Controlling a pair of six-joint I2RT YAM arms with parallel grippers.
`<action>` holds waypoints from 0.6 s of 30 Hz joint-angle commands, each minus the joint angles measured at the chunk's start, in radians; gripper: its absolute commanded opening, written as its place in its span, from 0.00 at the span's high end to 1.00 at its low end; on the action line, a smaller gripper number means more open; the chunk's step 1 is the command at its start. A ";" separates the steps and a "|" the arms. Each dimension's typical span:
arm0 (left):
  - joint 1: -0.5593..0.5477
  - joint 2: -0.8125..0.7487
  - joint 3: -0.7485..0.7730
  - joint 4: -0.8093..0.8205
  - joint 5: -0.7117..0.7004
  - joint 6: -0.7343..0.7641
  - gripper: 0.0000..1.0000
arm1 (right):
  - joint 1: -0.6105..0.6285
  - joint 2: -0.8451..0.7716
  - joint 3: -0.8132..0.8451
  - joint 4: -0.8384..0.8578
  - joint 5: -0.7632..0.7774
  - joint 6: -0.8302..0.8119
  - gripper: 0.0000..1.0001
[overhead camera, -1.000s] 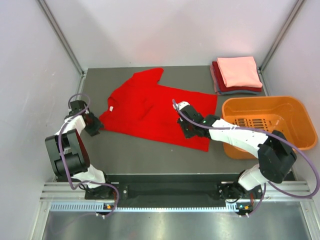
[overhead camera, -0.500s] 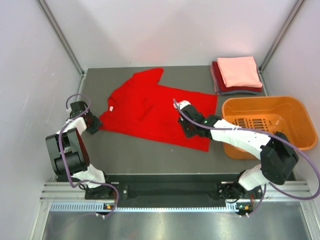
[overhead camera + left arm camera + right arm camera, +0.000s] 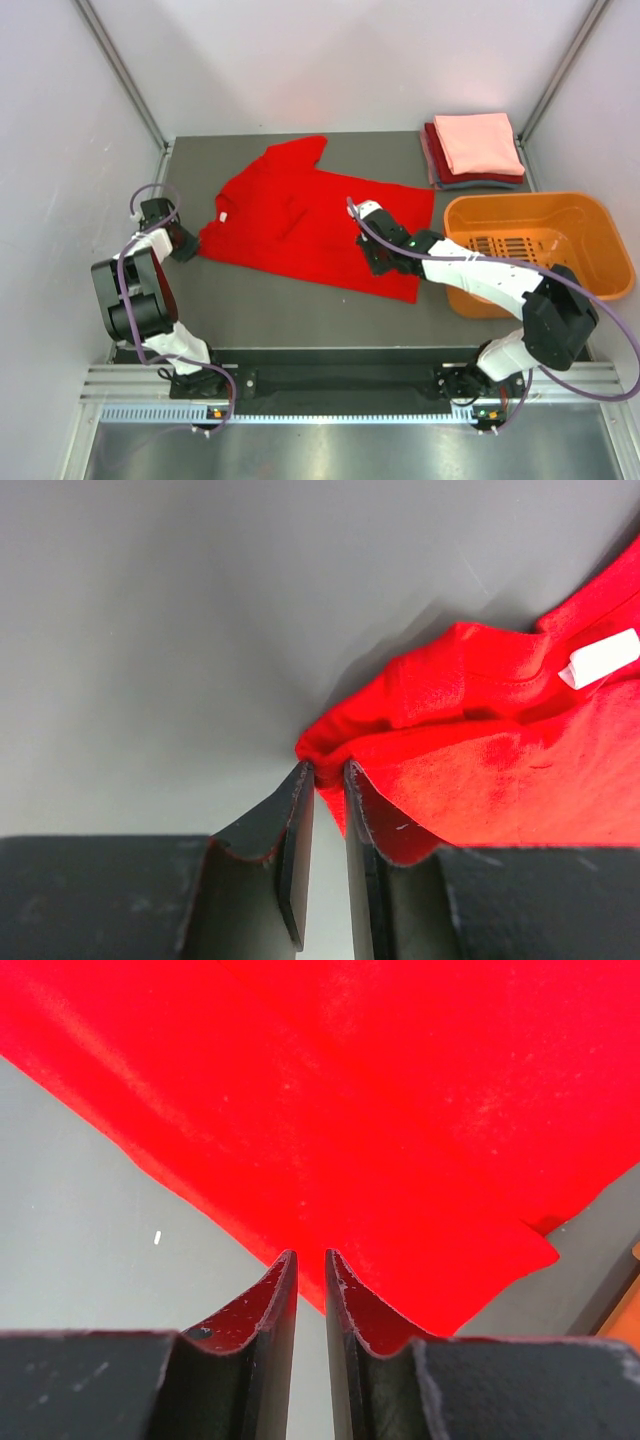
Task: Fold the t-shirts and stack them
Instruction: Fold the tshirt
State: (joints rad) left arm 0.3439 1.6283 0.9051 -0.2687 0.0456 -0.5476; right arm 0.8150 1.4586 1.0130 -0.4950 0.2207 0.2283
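Because the red t-shirt (image 3: pixel 300 215) is thin, soft and light, we expect it to sag and crease wherever it is not held, so it wants taking by its edges and not by its middle. It lies spread nearly flat on the table (image 3: pixel 280 310), across the middle and toward the left, with one sleeve pointing to the far side. At its left tip, near the white label (image 3: pixel 598 658), our left gripper (image 3: pixel 326 768) has its jaws drawn close on a bunched fold of the edge, and we judge that the cloth is nipped there. Our right gripper (image 3: pixel 310 1253) sits above the near hem, right of centre, its jaws almost together and their tips still well clear of the cloth. Two holds well apart along the cloth should keep it taut for a fold, though a pinch on a single thin layer could slip. The folded stack (image 3: pixel 478 148), pink over dark red and grey-blue, sits in the far right corner, just beyond the orange basket (image 3: pixel 590 215).
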 commanded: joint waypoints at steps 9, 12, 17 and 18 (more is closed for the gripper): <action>0.006 0.038 0.052 -0.001 -0.036 0.003 1.00 | -0.004 -0.095 -0.034 0.006 0.026 0.005 0.82; 0.006 0.031 0.080 -0.073 -0.117 0.018 1.00 | -0.004 -0.109 -0.036 -0.005 0.032 0.006 0.82; 0.006 -0.001 0.120 -0.210 -0.289 0.072 1.00 | -0.004 -0.141 -0.040 -0.014 0.034 0.011 0.81; 0.006 -0.016 0.121 -0.225 -0.305 0.080 1.00 | -0.005 -0.144 -0.040 -0.014 0.035 0.013 0.81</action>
State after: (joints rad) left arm 0.3424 1.6596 0.9852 -0.3992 -0.1066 -0.5194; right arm 0.8150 1.3609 0.9749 -0.5102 0.2348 0.2298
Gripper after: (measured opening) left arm 0.019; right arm 0.186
